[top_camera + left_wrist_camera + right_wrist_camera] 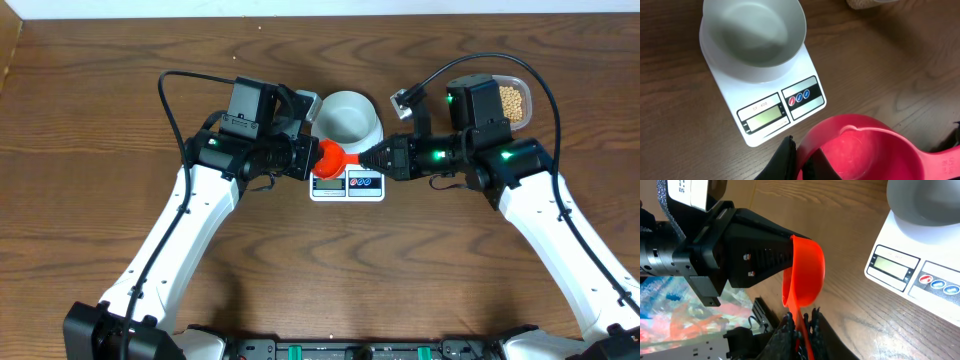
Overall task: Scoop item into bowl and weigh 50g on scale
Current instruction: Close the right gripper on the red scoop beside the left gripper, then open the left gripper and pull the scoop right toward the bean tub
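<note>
- The wooden table [100,100] showed bare wood in front of the scale [347,186] and well out to its left.
- The left arm [190,215] sloped up from the near edge, then bent inward, level, towards the scale's front edge.
- The right arm [555,220] mirrored it from the scale's other side.
- The left gripper [308,158] had its fingers at the cup rim of the red scoop [330,157]. I could not tell whether they pinched it.
- The right gripper [801,322] was pressed together on the scoop's handle.
- The scale lay flat between the two wrists, with its display facing the near edge.
- The bowl [348,115] sat on the scale's far half.
- A clear tub [525,85] stood well to the right of the scale, behind the right arm.
- The scoop hung over the middle of the scale, just short of the bowl.
- The beans [512,100] lay in the tub.
</note>
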